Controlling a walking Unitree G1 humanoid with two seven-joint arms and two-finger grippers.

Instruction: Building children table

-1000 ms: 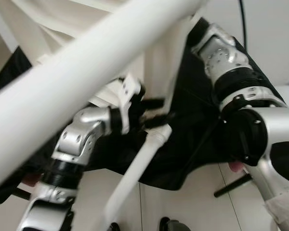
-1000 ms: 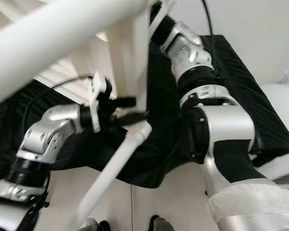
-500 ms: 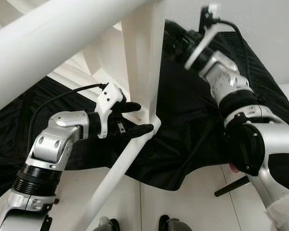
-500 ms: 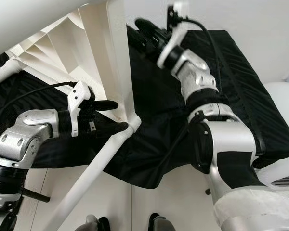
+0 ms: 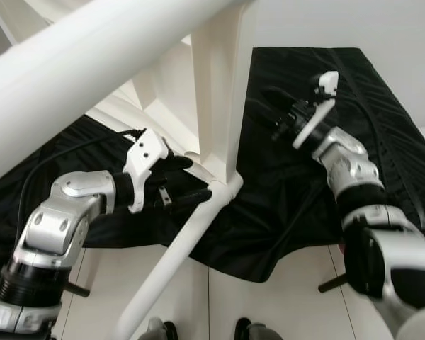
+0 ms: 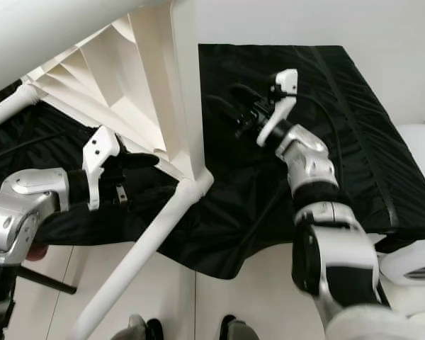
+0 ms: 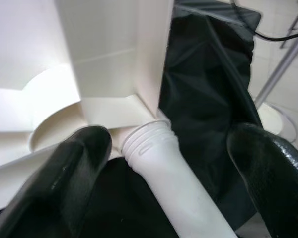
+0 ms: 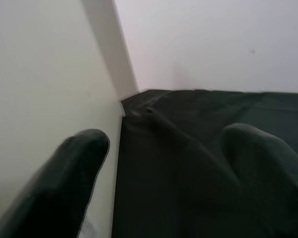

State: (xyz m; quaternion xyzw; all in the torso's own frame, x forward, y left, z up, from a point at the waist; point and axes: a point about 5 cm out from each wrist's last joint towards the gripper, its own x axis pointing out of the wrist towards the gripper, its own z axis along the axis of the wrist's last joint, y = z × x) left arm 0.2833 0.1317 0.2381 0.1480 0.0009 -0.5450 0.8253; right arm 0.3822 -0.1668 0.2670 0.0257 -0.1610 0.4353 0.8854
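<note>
I stood over a white plastic children's table point(image 6: 138, 78) that was tipped up on a black cloth point(image 6: 354, 134), its ribbed underside facing me and its corner close in front of my head camera. A white tubular leg point(image 5: 173, 258) ran from that corner socket down and toward me over the pale tiled floor point(image 5: 283, 297), its ringed collar seated right at the corner. A second thick white leg point(image 5: 78, 92) crossed the upper left of my view, very near the camera and blurred.

My left gripper point(image 5: 188, 180) was at the near left of that corner joint. Its two black fingers point(image 7: 74, 168) were spread apart, one on each side of the leg's collar, and in the left wrist view I could see a gap between each finger and the tube, so they clasped nothing. The upper finger lay close against the table's underside by the corner.

My right gripper point(image 6: 230, 99) was held out to the far right of the upright table edge, above the black cloth. Its fingers point(image 8: 64, 178) were also parted and held nothing; in the right wrist view the white panel stood just beside one finger, with dark cloth and a pale wall beyond.

A dark leg of the cloth-covered table stood on the floor at the near right.
</note>
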